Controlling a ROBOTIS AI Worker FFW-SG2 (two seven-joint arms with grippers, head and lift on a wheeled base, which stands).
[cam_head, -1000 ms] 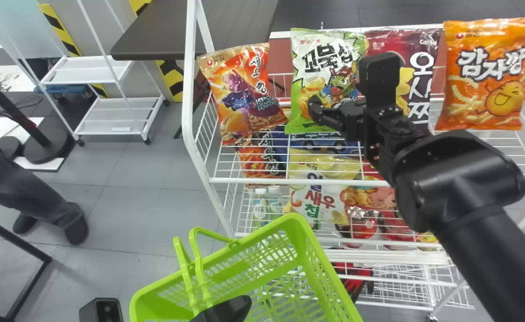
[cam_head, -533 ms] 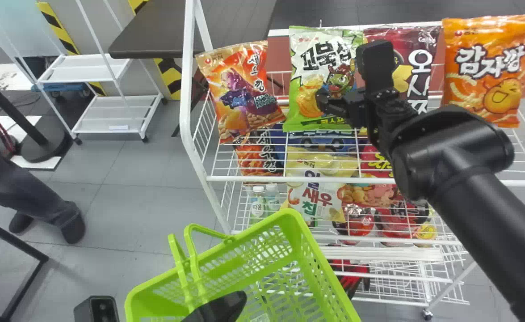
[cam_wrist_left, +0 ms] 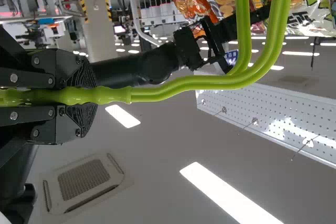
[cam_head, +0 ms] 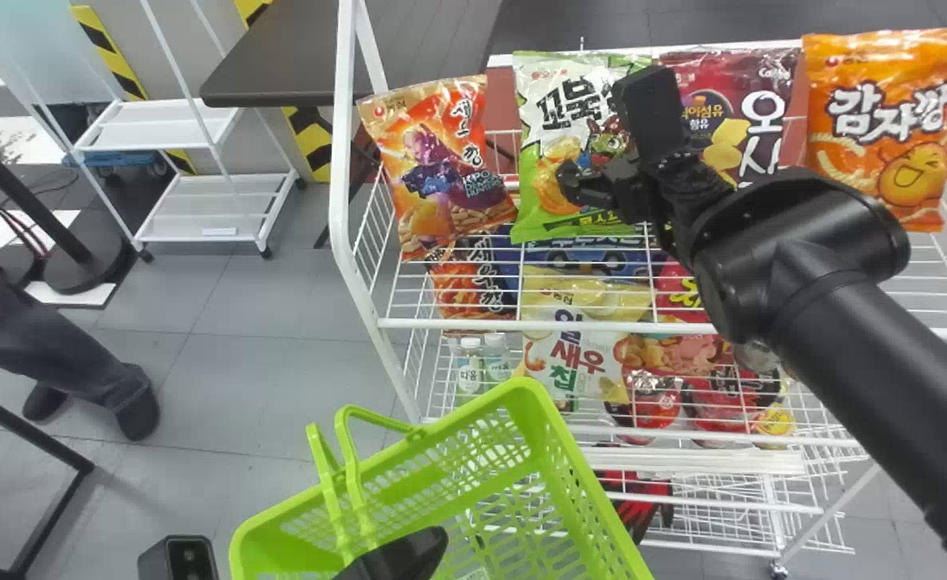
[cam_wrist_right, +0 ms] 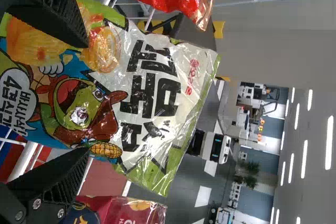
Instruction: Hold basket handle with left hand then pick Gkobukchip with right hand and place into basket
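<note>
Since the earlier frame, the right gripper (cam_head: 582,185) has been shifting left, its arm (cam_head: 852,338) moving along, and Gkobukchip (cam_head: 550,145) has been edging slightly left too.

The white rack (cam_head: 342,161) is standing across the middle and right of the scene. The dark table (cam_head: 280,72) is standing on the far left of it, and a smaller white shelf unit (cam_head: 159,125) farther left. The right arm is reaching in from the near right. The green basket (cam_head: 543,400) is sitting in the near middle, in front of the rack.

On the rack's upper level, Gkobukchip is standing upright between an orange-purple bag (cam_head: 433,169) on its left and a red bag (cam_head: 755,76) on its right; an orange bag (cam_head: 876,80) is standing farther right. Lower down, a yellow-white bag (cam_head: 542,362) is resting behind the wires.

The right gripper is hovering at the near face of Gkobukchip, its jaws spreading wide, one on each side of the bag's lower half; whether they are touching it, I cannot tell. The left gripper (cam_head: 400,556) is keeping low over the basket, its jaws pinching the green handle (cam_wrist_left: 105,95) from both sides. Smallest of all, two bottles (cam_head: 470,366) are standing on a lower level, left of the yellow-white bag.
</note>
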